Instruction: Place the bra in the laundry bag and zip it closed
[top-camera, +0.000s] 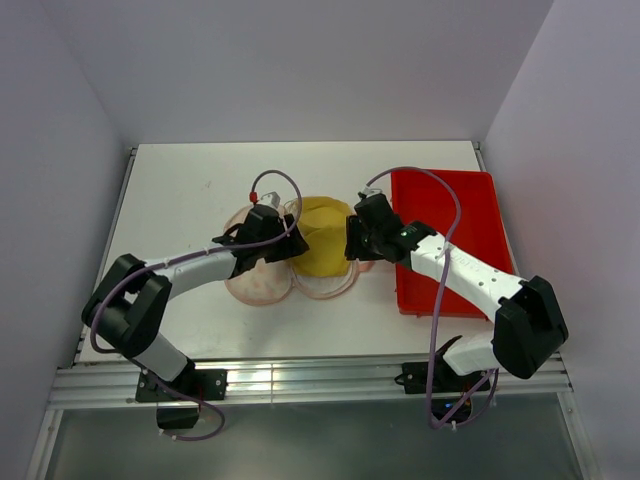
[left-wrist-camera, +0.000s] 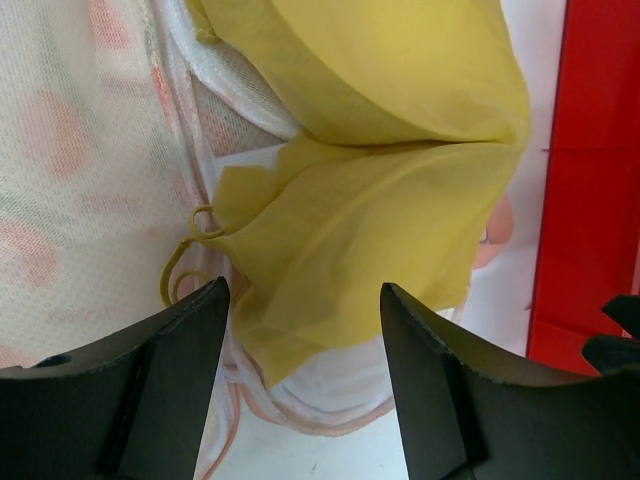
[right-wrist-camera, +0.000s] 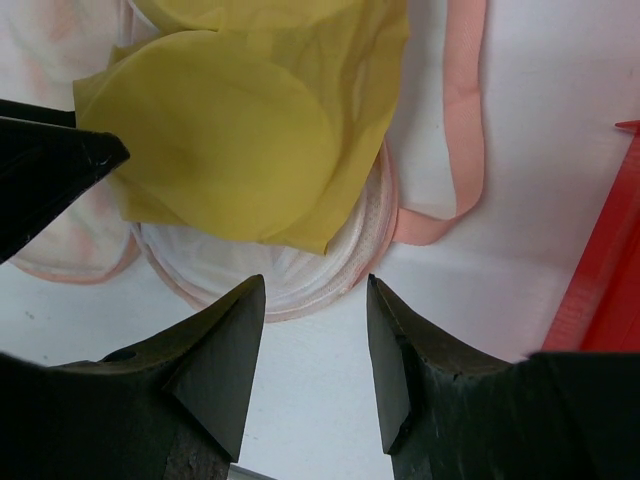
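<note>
The mustard-yellow bra (top-camera: 322, 238) lies folded on the open pale pink laundry bag (top-camera: 262, 283) at the table's middle. In the left wrist view the bra (left-wrist-camera: 380, 200) covers the bag's white mesh (left-wrist-camera: 70, 200), a thin strap loop at its left. My left gripper (top-camera: 283, 236) is open and empty just left of the bra; its fingers (left-wrist-camera: 180, 340) straddle the bra's lower edge. My right gripper (top-camera: 352, 240) is open and empty at the bra's right edge. In the right wrist view the bra (right-wrist-camera: 240, 130) sits over the bag's rim (right-wrist-camera: 300, 285), a pink zipper edge to the right.
A red plastic tray (top-camera: 450, 240) stands right of the bag, under the right arm. White table (top-camera: 200, 180) with walls at the back and sides; a metal rail runs along the near edge.
</note>
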